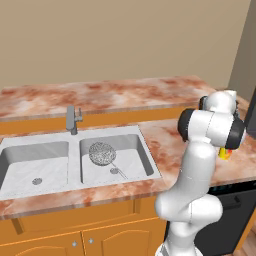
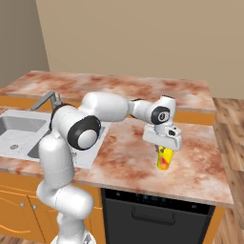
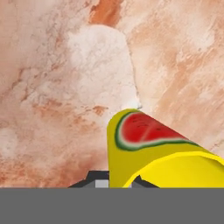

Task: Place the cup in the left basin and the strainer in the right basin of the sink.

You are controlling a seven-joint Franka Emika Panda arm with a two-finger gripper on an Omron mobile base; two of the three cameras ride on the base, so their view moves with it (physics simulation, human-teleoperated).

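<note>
The small yellow cup (image 2: pixel 164 158), with a red watermelon-slice mark (image 3: pixel 142 130) on its side, stands upright on the marbled counter to the right of the sink (image 1: pixel 148 150). My gripper (image 2: pixel 164 148) comes down on it from above and is shut on the cup's rim wall; in the hand view the dark fingertips (image 3: pixel 97 181) sit on either side of that yellow wall. A sliver of the cup (image 1: pixel 225 154) peeks out behind my arm. The grey mesh strainer (image 1: pixel 102 153) lies in the right basin (image 1: pixel 141 156), its handle pointing toward the front. The left basin (image 1: pixel 20 167) holds nothing.
A grey faucet (image 1: pixel 73 119) stands behind the divider between the basins. The counter (image 2: pixel 128 157) runs on behind the sink to a raised back ledge (image 1: pixel 125 92). A dark appliance front (image 2: pixel 152 212) sits under the counter below the cup. The counter's front edge is close to the cup.
</note>
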